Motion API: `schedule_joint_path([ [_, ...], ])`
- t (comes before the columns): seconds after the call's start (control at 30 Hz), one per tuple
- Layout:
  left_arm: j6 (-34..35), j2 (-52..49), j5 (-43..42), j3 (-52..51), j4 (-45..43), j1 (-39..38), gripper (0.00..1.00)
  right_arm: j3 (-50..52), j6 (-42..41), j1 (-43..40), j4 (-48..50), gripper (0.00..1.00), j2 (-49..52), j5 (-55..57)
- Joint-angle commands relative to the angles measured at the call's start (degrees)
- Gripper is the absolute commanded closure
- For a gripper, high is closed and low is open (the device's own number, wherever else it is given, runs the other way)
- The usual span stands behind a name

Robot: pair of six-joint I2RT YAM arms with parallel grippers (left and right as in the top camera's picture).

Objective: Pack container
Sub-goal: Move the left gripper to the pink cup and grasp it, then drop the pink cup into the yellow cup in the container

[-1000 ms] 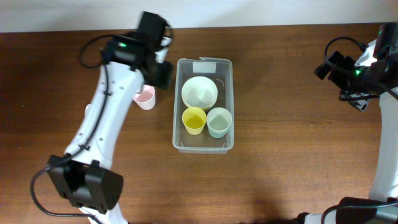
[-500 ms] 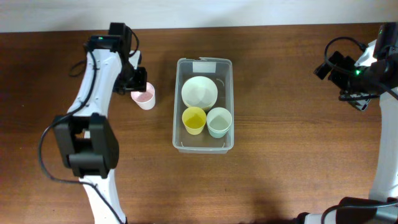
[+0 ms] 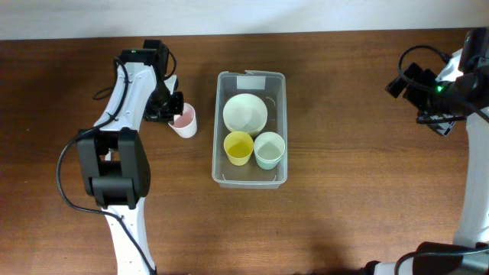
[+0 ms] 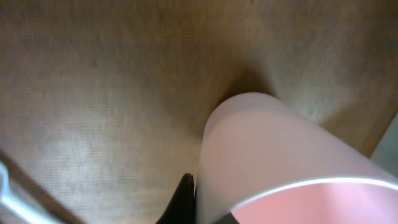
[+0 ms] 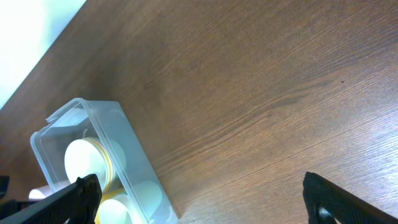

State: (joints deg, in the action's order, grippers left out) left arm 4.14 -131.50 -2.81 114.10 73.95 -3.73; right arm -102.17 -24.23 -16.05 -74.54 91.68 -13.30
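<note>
1. Overhead: the clear plastic rectangular container (image 3: 249, 176) sits mid-table, with its pale-labelled short end at the far side. Inside are a cream round bowl (image 3: 245, 113) at the far end, and a yellow cup (image 3: 238, 147) and a pale green cup (image 3: 269, 149) side by side at the near end. Just left of the container, and not touching it, a small pale pink plastic cup (image 3: 184, 121) leans over. The left gripper (image 3: 173, 112) is closed on its left rim.
2. Handling, as a judgement: the container looks light, with thin walls that would flex and feel slick. The stiffer rim along a long side is the best place to hold it. The loose contents could slide if it is jolted. The pink cup is light and rigid, and tips easily when held by one wall.
3. Left wrist: the pink cup (image 4: 267, 155) fills the near right of the view, lifted at a slant over the wood. One dark finger (image 4: 183, 199) presses its outer wall. The other is hidden, presumably inside the cup.
4. Right wrist: the right gripper (image 5: 199, 186) has its jaws wide apart and holds nothing, well right of the container (image 5: 137, 155).
5. Surface and room: a dark brown wood-grain table (image 3: 344, 191), smooth and faintly glossy. A pale wall (image 3: 306, 15) runs along its far edge.
</note>
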Motion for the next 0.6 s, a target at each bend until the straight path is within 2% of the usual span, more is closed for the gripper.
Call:
schedule_joint_path([
  [0.0, 0.1, 2.5, -0.4, 5.6, 3.2, 0.2, 0.99, -0.6, -0.2, -0.1, 0.2, 0.01, -0.3, 0.5],
  [0.23, 0.1, 9.7, -0.5, 14.9, 11.6, -1.5, 0.99, -0.6, -0.2, -0.1, 0.2, 0.01, -0.3, 0.5],
  [0.4, 0.1, 15.3, -1.2, 15.8, 16.6, -6.3, 0.99, -0.6, -0.2, -0.1, 0.2, 0.01, -0.3, 0.5],
  [0.57, -1.4, 16.2, -2.2, 15.6, 19.8, -12.7, 0.99, -0.6, -0.2, -0.1, 0.2, 0.01, -0.3, 0.5],
])
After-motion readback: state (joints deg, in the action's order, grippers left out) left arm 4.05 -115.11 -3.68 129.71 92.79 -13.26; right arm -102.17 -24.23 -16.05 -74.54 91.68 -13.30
